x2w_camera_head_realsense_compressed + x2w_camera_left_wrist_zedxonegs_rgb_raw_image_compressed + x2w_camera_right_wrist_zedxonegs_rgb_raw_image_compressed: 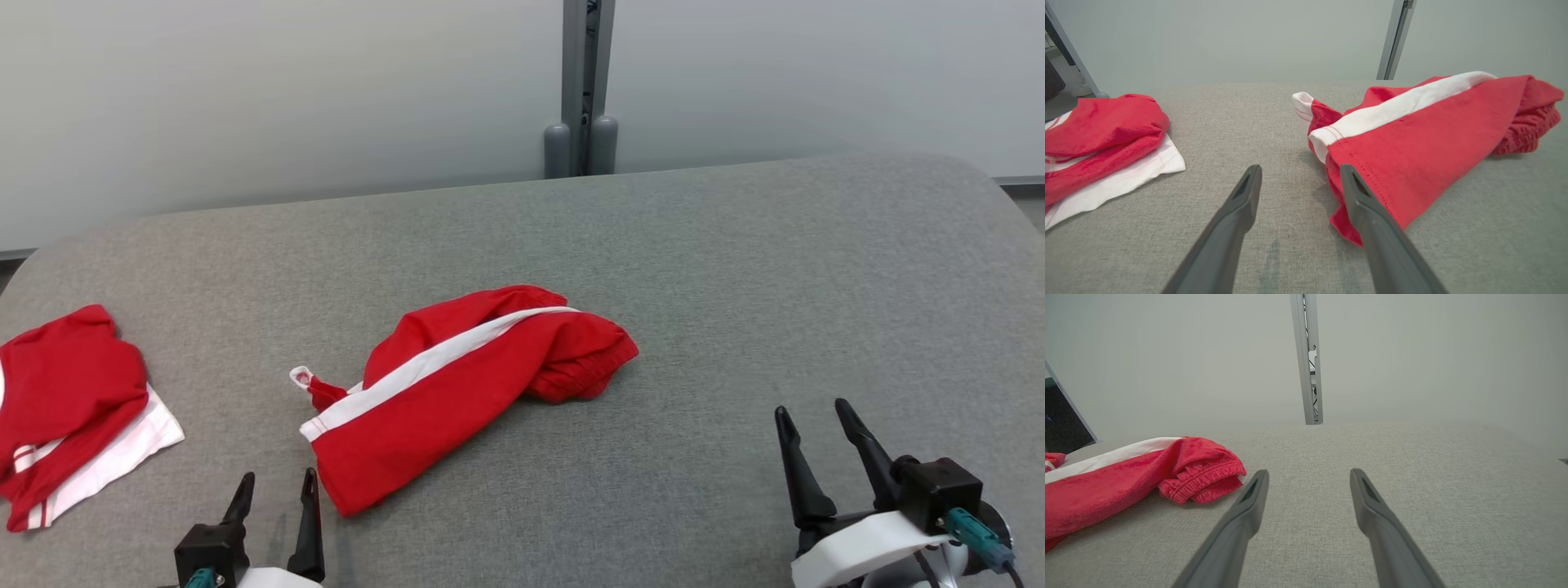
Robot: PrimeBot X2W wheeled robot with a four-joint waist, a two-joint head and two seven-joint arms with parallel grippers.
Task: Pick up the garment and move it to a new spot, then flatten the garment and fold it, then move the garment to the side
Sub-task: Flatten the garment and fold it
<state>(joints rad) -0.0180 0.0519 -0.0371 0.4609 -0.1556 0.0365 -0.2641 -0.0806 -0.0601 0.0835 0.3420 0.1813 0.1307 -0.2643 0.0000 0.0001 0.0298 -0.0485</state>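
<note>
The grey woven tabletop lies open ahead of and around the right gripper, out to a rounded far corner. Its back edge meets a pale wall with a grey metal post.

The garment is soft red knit with a white side stripe and a gathered elastic waistband, crumpled into a long slanted heap. Its stitched lower corner sits just beside the inner finger of the left gripper; whether they touch cannot be told. The rest stretches ahead and across toward the right gripper, which stands well apart from the waistband end.

Both grippers are spread wide, with nothing between their fingers. A second red-and-white cloth lies on the left gripper's outer side, near the table's edge.
</note>
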